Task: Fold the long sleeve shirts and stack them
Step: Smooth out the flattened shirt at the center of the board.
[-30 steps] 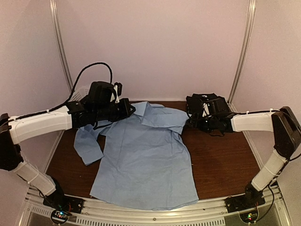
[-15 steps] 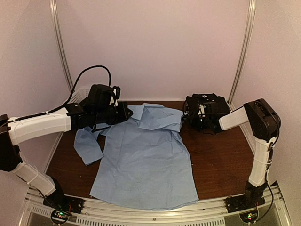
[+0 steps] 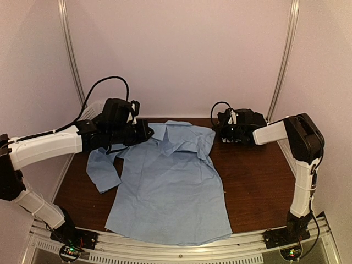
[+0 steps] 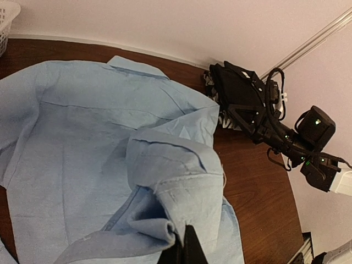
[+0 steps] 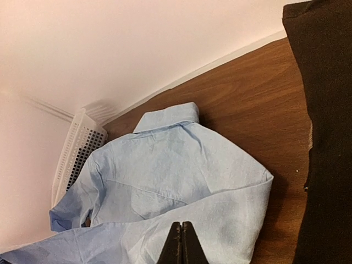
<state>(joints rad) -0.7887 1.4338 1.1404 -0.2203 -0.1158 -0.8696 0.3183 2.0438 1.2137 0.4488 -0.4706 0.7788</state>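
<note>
A light blue long sleeve shirt [image 3: 170, 187] lies spread on the brown table [image 3: 258, 187], collar at the far end. My left gripper [image 3: 144, 132] is at its left shoulder, shut on a bunched fold of the blue cloth [image 4: 165, 220]. My right gripper [image 3: 221, 136] hovers at the shirt's right shoulder [image 5: 242, 181]. Its jaws [image 5: 182, 242] are shut, and no cloth shows between them. A black shirt [image 4: 236, 88] lies folded at the back right, partly hidden by the right wrist. It fills the right edge of the right wrist view [image 5: 324, 110].
A white mesh basket [image 5: 74, 154] stands in the back left corner against the wall. The shirt's left sleeve [image 3: 104, 170] trails toward the table's left edge. Bare wood shows to the right of the shirt. Walls close in on three sides.
The right gripper has closed and shifted back and slightly left, staying by the blue shirt's right shoulder. Its elbow has swung inward. The left gripper keeps its hold, barely moved.
</note>
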